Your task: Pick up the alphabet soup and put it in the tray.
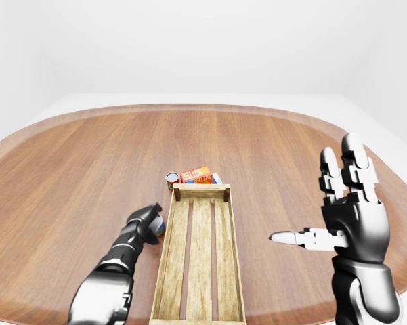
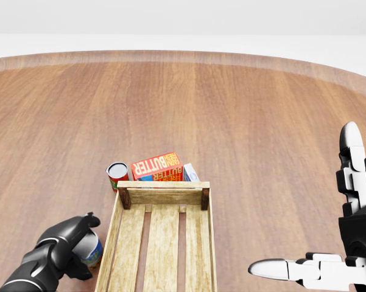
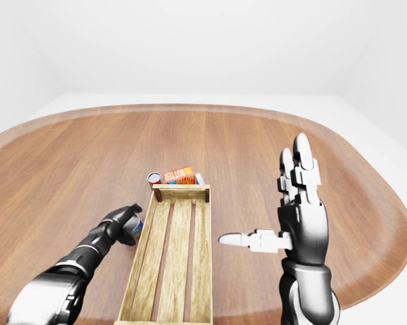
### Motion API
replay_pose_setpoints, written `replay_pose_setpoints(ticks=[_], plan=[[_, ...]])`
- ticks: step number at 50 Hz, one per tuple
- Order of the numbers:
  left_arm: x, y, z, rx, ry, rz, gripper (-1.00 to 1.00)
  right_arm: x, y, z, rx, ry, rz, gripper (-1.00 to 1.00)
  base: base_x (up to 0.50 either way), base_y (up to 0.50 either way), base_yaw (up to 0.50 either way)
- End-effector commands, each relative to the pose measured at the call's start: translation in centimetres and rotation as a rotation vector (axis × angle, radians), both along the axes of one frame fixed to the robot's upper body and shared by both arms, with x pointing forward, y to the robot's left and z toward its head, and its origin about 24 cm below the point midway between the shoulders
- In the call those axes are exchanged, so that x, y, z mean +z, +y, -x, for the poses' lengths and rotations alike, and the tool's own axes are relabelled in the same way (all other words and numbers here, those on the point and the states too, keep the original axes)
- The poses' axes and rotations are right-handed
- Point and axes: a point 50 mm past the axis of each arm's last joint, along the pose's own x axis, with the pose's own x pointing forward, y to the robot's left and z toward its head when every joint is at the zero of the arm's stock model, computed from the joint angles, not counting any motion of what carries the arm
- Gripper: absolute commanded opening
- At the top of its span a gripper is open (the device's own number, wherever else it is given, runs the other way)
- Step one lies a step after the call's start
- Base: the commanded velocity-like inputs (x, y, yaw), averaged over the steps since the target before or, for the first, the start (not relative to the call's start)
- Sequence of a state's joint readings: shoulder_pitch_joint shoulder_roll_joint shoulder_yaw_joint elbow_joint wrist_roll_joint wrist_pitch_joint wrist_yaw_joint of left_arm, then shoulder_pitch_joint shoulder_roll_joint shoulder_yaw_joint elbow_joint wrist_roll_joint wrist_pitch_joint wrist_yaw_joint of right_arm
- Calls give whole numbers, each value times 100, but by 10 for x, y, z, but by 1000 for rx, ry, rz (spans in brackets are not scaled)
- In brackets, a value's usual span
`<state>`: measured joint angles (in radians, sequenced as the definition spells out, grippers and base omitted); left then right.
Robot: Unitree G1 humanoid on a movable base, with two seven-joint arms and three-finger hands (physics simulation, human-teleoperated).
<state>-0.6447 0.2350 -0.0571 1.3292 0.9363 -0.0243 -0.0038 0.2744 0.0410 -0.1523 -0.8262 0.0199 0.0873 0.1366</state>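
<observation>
The alphabet soup can, with a blue and yellow label, stands on the wooden table just left of the slatted wooden tray. My black left hand is curled over the can's top, fingers on its far side and thumb on its near side. Most of the can is hidden under the hand. My right hand hovers to the right of the tray, fingers spread upward and thumb pointing left, holding nothing. The tray has nothing in it.
A red can, an orange butter box and a small white-blue box sit against the tray's far end. The round table's edge curves along the top of the eye views.
</observation>
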Motion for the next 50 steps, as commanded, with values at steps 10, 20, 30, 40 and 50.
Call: replay_pose_setpoints(ticks=[10,20,30,40,50], plan=[[-9,-3,8,-11,54,40,-100,-1,0,-2,-2,6,-1,100,0,0,0],[-11,-2,11,-12,67,78,-100,1,-1,1,-6,-2,0,100,0,0,0],[-7,17,11,56,64,88,-100,0,0,0,-3,1,0,100,0,0,0],[-2,29,10,90,42,72,-100,0,1,0,0,0,1,100,0,0,0],[5,41,8,123,20,64,-100,1,2,0,1,-3,4,100,0,0,0]])
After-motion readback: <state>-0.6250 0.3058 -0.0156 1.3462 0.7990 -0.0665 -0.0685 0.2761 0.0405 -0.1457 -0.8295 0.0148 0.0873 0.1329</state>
